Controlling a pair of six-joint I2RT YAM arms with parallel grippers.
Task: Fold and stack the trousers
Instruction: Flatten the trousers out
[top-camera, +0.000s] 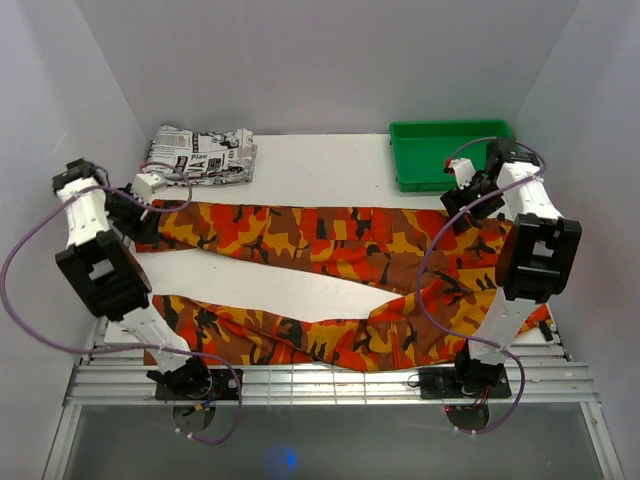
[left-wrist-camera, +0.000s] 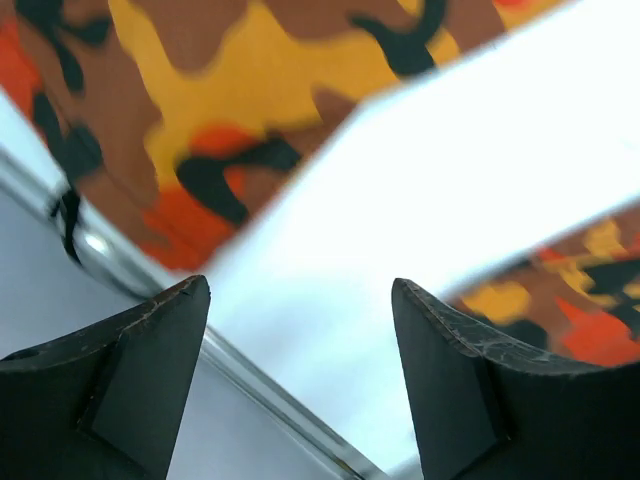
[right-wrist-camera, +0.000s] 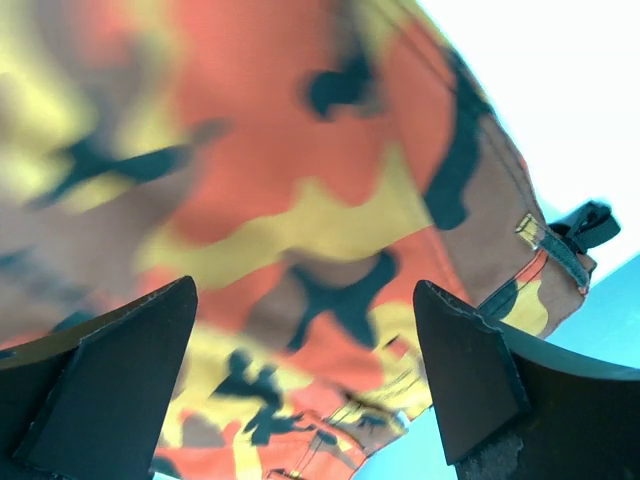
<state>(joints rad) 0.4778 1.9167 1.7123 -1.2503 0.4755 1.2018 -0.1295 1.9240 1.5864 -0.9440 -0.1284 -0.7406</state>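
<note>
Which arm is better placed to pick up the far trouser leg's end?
Left: the left gripper, open, is beside that cuff of the trousers; the right gripper is over the waist at the opposite end.

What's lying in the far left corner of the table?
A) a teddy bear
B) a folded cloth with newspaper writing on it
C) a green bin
B: the folded newspaper-print cloth lies in that corner; the green bin sits at the far right.

The trousers (top-camera: 330, 235) wear orange, red, yellow, brown and black camouflage. The folded garment (top-camera: 205, 155) has black-and-white newspaper print. The tray (top-camera: 425, 150) is green, the surface (top-camera: 290, 285) white, the arms (top-camera: 85, 215) white and black.
</note>
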